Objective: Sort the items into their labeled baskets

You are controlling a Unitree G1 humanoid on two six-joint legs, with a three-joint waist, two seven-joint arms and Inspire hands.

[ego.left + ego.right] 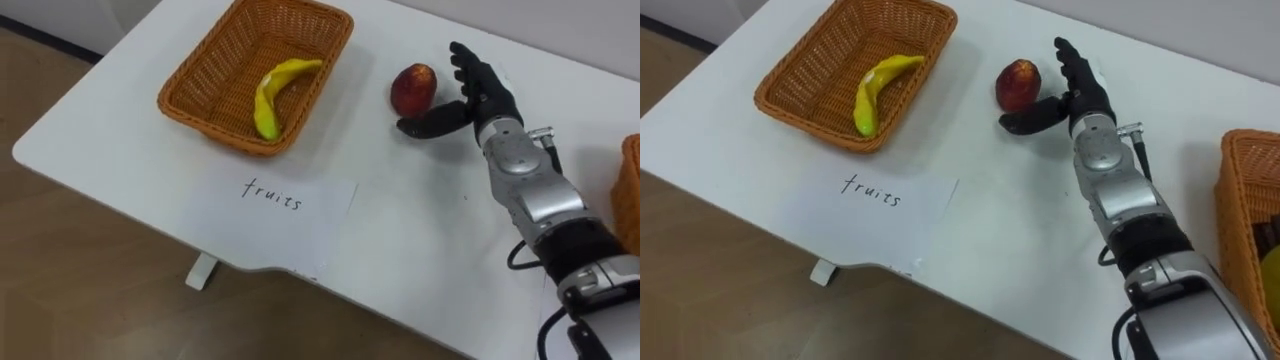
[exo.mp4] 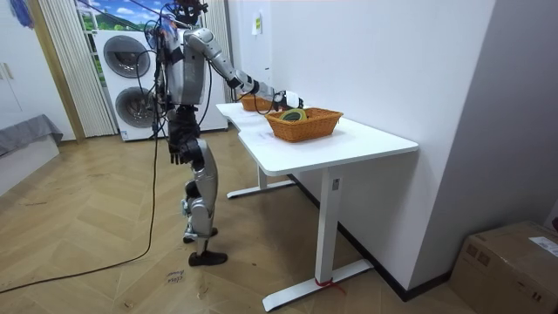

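Note:
A red apple (image 1: pixel 413 88) lies on the white table (image 1: pixel 120 130), just right of the fruit basket (image 1: pixel 196 112). That wicker basket holds a yellow banana (image 1: pixel 272 95). My right hand (image 1: pixel 485 95) is open directly right of the apple, its fingers straight and pointing away from me. The thumb reaches left along the apple's near side, close to it or just touching. In the room view my left hand (image 2: pixel 179 157) hangs beside my hip. I stand at the table's long side with the right arm stretched out over it.
A paper sheet (image 1: pixel 275 195) marked "fruits" lies in front of the fruit basket, near the table's front edge. A second wicker basket (image 1: pixel 1243 190) stands at the far right with a yellow-green thing (image 1: pixel 1270 272) inside. A wall runs behind the table.

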